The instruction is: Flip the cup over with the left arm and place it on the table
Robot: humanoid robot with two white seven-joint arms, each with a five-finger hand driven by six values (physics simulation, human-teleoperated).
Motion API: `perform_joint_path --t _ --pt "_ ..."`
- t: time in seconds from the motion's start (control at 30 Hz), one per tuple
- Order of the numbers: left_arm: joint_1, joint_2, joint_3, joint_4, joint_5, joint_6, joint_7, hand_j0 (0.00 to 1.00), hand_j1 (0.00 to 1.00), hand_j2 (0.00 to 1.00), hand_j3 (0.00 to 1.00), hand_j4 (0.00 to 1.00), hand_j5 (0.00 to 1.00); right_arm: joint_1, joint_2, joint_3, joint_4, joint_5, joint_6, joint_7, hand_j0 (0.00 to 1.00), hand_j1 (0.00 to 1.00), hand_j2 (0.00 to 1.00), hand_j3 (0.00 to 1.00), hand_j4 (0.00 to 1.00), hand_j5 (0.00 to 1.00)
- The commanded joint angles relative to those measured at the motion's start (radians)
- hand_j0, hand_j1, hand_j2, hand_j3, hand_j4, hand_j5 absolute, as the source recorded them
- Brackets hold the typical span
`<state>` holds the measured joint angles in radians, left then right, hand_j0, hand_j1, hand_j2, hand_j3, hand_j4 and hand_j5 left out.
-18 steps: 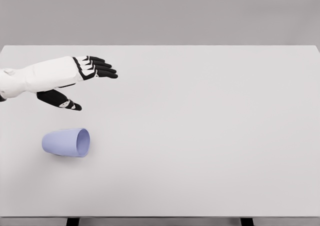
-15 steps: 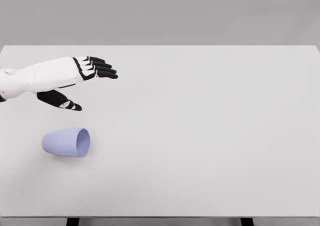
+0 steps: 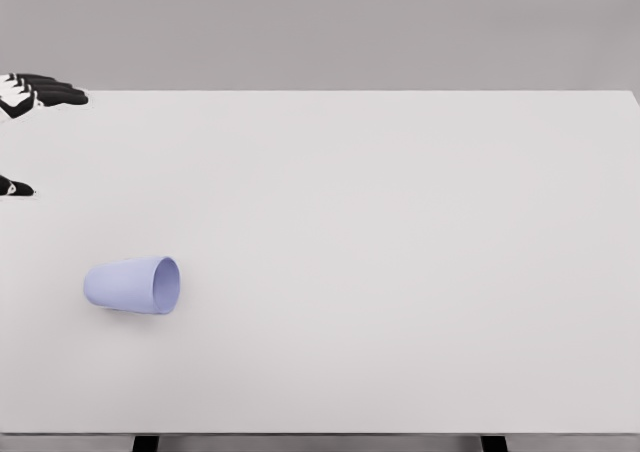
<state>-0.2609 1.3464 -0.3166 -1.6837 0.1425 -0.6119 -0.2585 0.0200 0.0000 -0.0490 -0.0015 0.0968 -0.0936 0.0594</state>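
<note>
A pale lilac cup (image 3: 132,285) lies on its side on the white table (image 3: 400,252), near the front left, its open mouth facing right. Only the black fingertips (image 3: 45,91) and the thumb tip (image 3: 15,187) of my left hand (image 3: 30,137) show at the left edge, spread apart and holding nothing. The hand is well above and to the left of the cup in the picture, not touching it. My right arm does not show.
The table's front edge runs along the bottom of the view, with two dark legs (image 3: 146,443) below it. A grey wall stands behind the far edge.
My left hand has pulled back to the left and slightly up, so that only its fingertips remain in view. The cup has not moved.
</note>
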Motion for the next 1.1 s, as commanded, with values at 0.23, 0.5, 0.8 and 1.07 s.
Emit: perform_joint_path --t 0.23,0.5,0.8,1.07 --pt "0.290 0.083 -0.027 -0.080 0.256 0.001 0.053 1.00 1.00 1.00 1.00 1.00 1.00 0.000 0.000 0.000 0.000 0.000 0.000 -0.001 1.00 1.00 1.00 1.00 1.00 1.00" --pt "0.347 -0.042 -0.042 -0.080 0.301 0.001 0.045 1.00 1.00 1.00 1.00 1.00 1.00 0.000 0.000 0.000 0.000 0.000 0.000 0.000 1.00 1.00 1.00 1.00 1.00 1.00" --pt "0.350 -0.139 -0.085 -0.079 0.163 0.001 0.051 1.00 1.00 1.00 1.00 1.00 1.00 0.000 0.000 0.000 0.000 0.000 0.000 0.000 1.00 1.00 1.00 1.00 1.00 1.00" --pt "0.344 -0.170 -0.085 -0.079 0.025 0.001 0.048 1.00 1.00 1.00 1.00 1.00 1.00 0.000 0.000 0.000 0.000 0.000 0.000 -0.001 1.00 1.00 1.00 1.00 1.00 1.00"
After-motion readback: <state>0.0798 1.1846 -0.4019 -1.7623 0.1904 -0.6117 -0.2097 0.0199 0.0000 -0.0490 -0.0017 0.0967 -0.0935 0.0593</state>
